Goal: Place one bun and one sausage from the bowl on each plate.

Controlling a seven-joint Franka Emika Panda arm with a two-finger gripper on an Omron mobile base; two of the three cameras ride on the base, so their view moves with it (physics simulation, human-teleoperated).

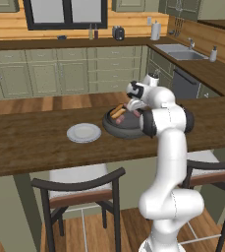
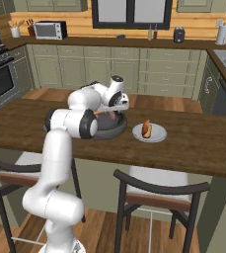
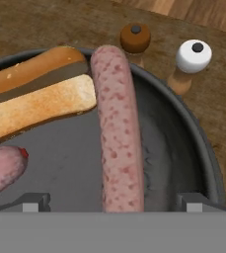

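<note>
Your tool (image 3: pixel 112 203) hangs low over the bowl (image 3: pixel 193 148), jaws spread wide, nothing gripped. The fingertips (image 3: pixel 33 202) straddle the long sausage (image 3: pixel 117 133), which runs straight up between them, so you're lined up across its width for a pinch, I'd say. The bun (image 3: pixel 35 99) lies in the bowl just beside that sausage, split side showing; a second sausage (image 3: pixel 1 170) sits at the bowl's near edge beside the bun. Two shakers, brown-topped (image 3: pixel 135 38) and white-topped (image 3: pixel 193 55), stand on the counter (image 3: pixel 35 24) just beyond the bowl's rim.

One plate (image 2: pixel 150 133) beside the bowl already carries a bun but no sausage. The other plate (image 1: pixel 83 133), on the bowl's opposite side, is bare, so this sausage could go on either. Mind the bun when closing; it's close.
</note>
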